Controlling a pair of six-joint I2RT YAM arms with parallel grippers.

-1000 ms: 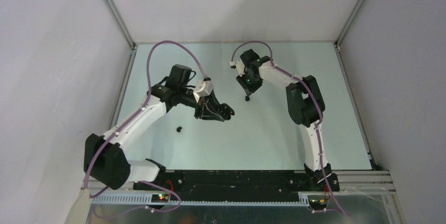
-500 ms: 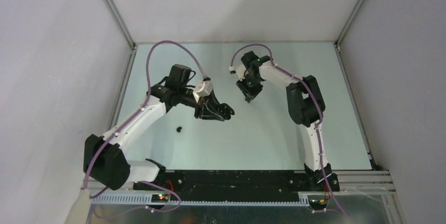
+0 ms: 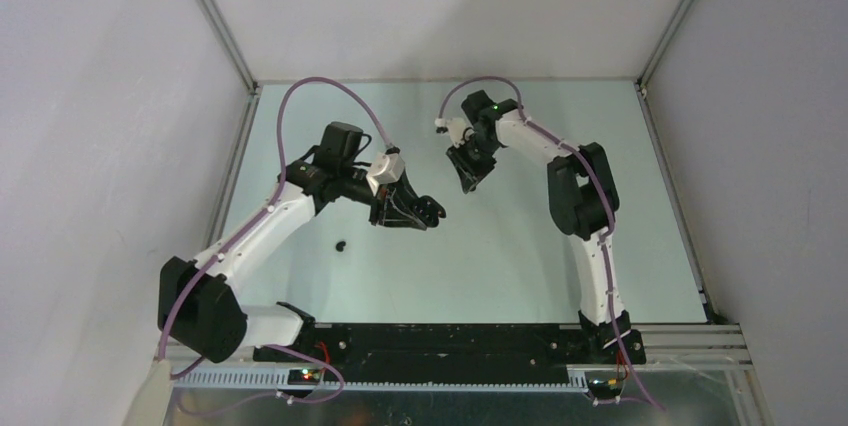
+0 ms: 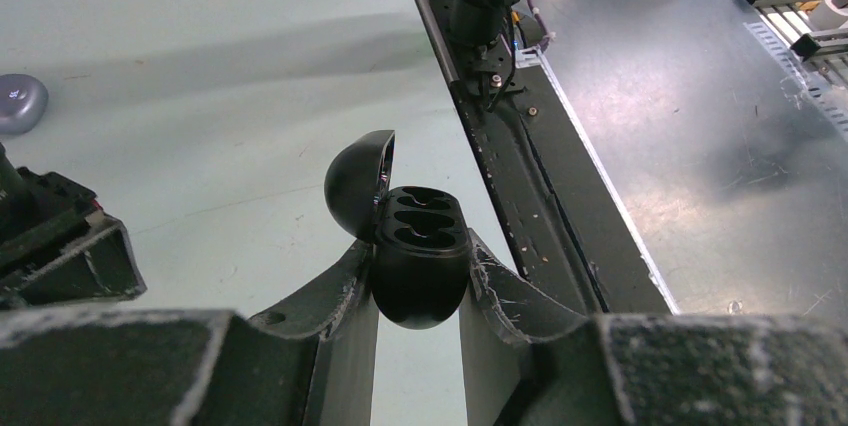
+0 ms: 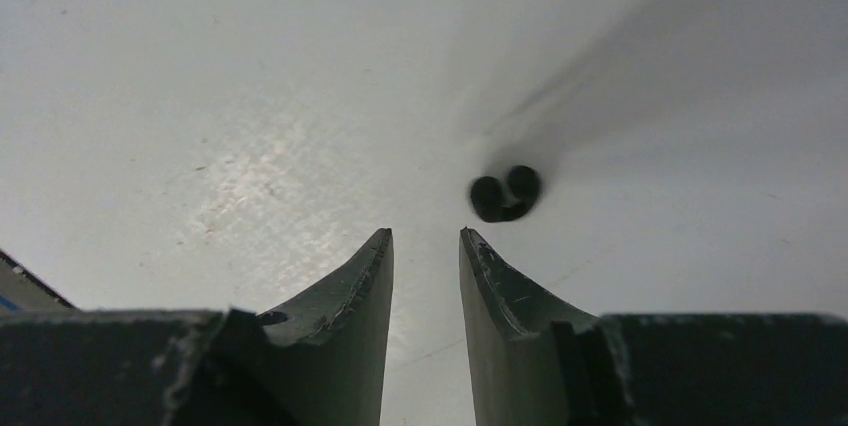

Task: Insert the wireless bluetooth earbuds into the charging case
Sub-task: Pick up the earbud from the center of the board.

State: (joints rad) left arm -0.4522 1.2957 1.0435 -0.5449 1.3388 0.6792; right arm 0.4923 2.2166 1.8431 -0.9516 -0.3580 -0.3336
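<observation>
Black rail (image 3: 450, 341) runs along the near edge of the pale green table (image 3: 520, 276), with both arm bases bolted to it. Just beyond the rail the table lies bare across most of its width. One black bud (image 3: 341, 244) sits alone there, left of centre, apart from both arms and well in from the left edge.

Farther in, the left gripper (image 3: 430, 212) points toward the middle. Its fingers (image 4: 345, 296) are clamped on the lower half of the black case (image 4: 422, 271). The case is held off the table with its lid (image 4: 355, 186) swung open to the left and two hollow sockets showing. In the left wrist view a lilac-grey lump shows at the left border. It is cut off by the frame, and what it is cannot be told.

Beyond and to the right, the right gripper (image 5: 425, 238) aims down at the table. Its fingers are parted by a narrow gap and hold nothing. A second bud (image 5: 505, 195), dark, two-lobed and blurred, lies on the table just past the right fingertip. It is untouched and outside the gap.

Bare table stretches right of the right arm to the metal frame (image 3: 665, 161). A strip is also free behind both grippers, up to the far edge where pale walls (image 3: 450, 6) rise.
</observation>
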